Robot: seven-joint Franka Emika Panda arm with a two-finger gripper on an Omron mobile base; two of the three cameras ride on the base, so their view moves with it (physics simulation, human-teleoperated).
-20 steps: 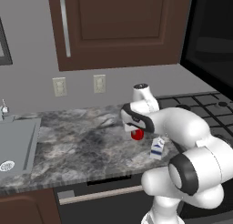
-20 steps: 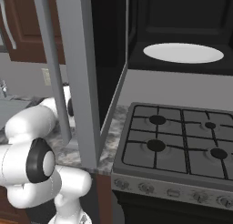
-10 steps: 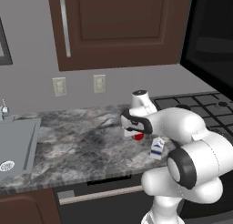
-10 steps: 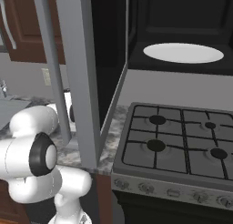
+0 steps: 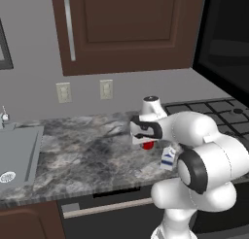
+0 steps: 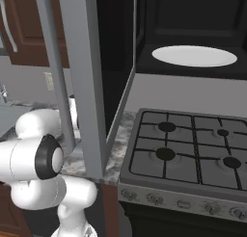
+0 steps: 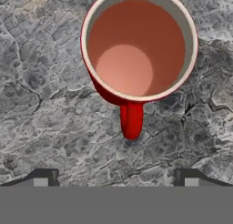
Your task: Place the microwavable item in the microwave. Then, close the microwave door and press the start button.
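The hand (image 7: 116,182) is hovering straight above the cup (image 7: 139,48), looking down into it; its two fingertips (image 7: 43,178) are standing wide apart with nothing between them, and the cup's handle is pointing back toward the gap. In the left base view the hand (image 5: 144,136) is sitting just over the cup (image 5: 147,145), which is standing upright on the marbled desk (image 5: 82,150). Just beside the cup, on the stove side, a milk carton (image 5: 168,157) is standing; it is carrying a blue mark, too small to read.

The step in hand looks like the first one: reaching for the cup before carrying it over. The next move is probably calling for a drop so the fingers straddle the cup's wall or handle, then a closing, taking care not to knock the carton.

Beyond the cup, the stove (image 6: 193,154) is lying next to the desk. Above it the microwave (image 6: 193,33) is gaping, its white plate (image 6: 194,56) waiting bare, and its door (image 6: 87,77) is swinging far out over the desk. Farthest from the cup, a sink (image 5: 17,153) is sitting at the desk's other end, below and to the left of a cabinet (image 5: 126,26). No readable writing is showing anywhere.
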